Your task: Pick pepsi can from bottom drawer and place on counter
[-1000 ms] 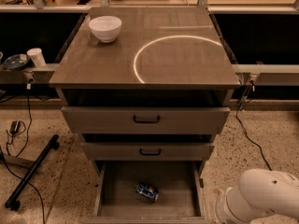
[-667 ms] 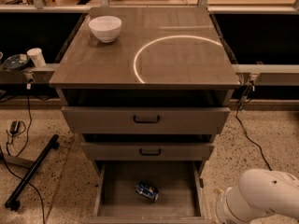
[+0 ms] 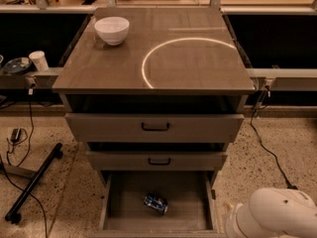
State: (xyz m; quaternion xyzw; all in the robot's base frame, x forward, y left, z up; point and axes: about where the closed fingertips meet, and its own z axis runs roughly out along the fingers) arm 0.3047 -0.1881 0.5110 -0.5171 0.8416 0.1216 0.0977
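Observation:
The pepsi can (image 3: 156, 203), blue with silver ends, lies on its side on the floor of the open bottom drawer (image 3: 124, 209), near its middle. The counter (image 3: 198, 63) is the glossy grey-brown cabinet top above, with a bright curved ring of reflected light. Only a white rounded part of my arm (image 3: 277, 217) shows at the bottom right, beside the drawer. The gripper itself is out of view.
A white bowl (image 3: 112, 29) stands on the counter's back left corner. The two upper drawers (image 3: 155, 127) with black handles are slightly pulled out above the bottom one. A black bar (image 3: 32, 182) and cables lie on the floor at left. A white cup (image 3: 38, 60) sits on a side ledge.

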